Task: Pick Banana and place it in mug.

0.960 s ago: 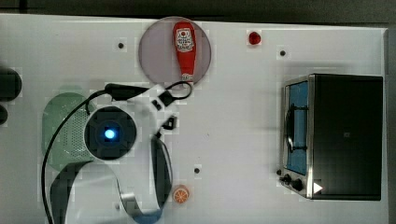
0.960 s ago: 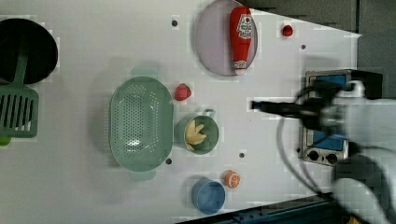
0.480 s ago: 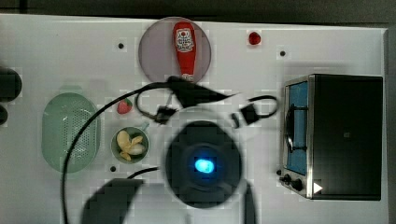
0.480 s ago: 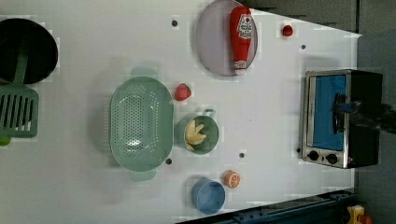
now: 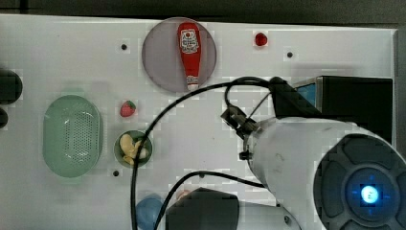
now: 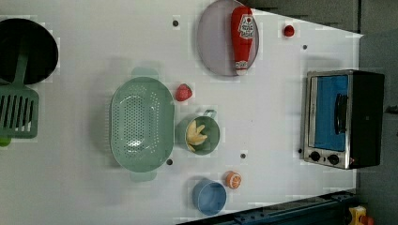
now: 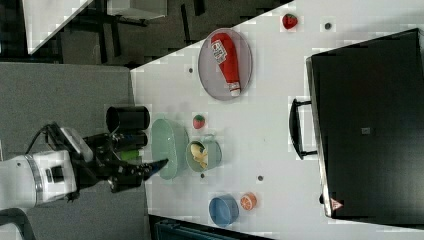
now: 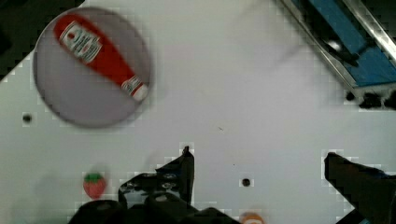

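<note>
The pale yellow banana (image 5: 130, 147) lies inside the mint-green mug (image 5: 118, 154), beside the green basket. The left view has the banana (image 6: 195, 136) in the mug (image 6: 214, 140) too, and so does the right view, with banana (image 7: 199, 154) and mug (image 7: 215, 155). My gripper (image 8: 259, 161) is open with nothing between its dark fingers (image 8: 186, 164), high above bare table. In the right view the gripper (image 7: 155, 167) hangs at the basket's left edge, apart from the mug. The arm's white body (image 5: 306, 163) covers the top view's lower right.
A perforated green basket (image 6: 141, 123) sits by the mug, a strawberry (image 6: 183, 92) beside it. A blue cup (image 6: 209, 197) and an orange slice (image 6: 233, 179) stand near the table edge. A ketchup bottle (image 6: 242, 37) lies on a grey plate (image 6: 213, 42). A toaster oven (image 6: 345, 117) stands at the left view's right.
The arm has swung across the top view from left to lower right and has left the left view. The banana stays in the mug.
</note>
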Controlling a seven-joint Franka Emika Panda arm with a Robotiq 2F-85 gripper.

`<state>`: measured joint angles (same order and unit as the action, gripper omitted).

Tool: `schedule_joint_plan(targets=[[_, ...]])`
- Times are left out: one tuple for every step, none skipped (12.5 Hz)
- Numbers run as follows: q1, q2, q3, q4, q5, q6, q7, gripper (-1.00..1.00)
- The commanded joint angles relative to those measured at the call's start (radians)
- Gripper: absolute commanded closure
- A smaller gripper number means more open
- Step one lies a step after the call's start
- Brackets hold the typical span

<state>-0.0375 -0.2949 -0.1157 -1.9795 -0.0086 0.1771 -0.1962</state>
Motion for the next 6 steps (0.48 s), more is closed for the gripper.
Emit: schedule_joint_plan(targets=[[0.024, 0.010, 0.026, 0.017, -0.013, -0.030, 0.129, -1.00], [0.024, 0.009, 0.027, 0.021, -0.019, -0.042, 0.129, -1.00], [0.024, 0.009, 0.027, 0.021, -0.020, -0.053, 0.129, -1.00], [0.024, 0.010, 0.028, 0.021, -0.020, -0.061, 0.129, -1.00], [0.024, 0.010, 0.028, 0.020, -0.020, -0.066, 0.129, -1.00], [0.025, 0.010, 0.031, 0.020, -0.020, -0.085, 0.128, -1.00]])
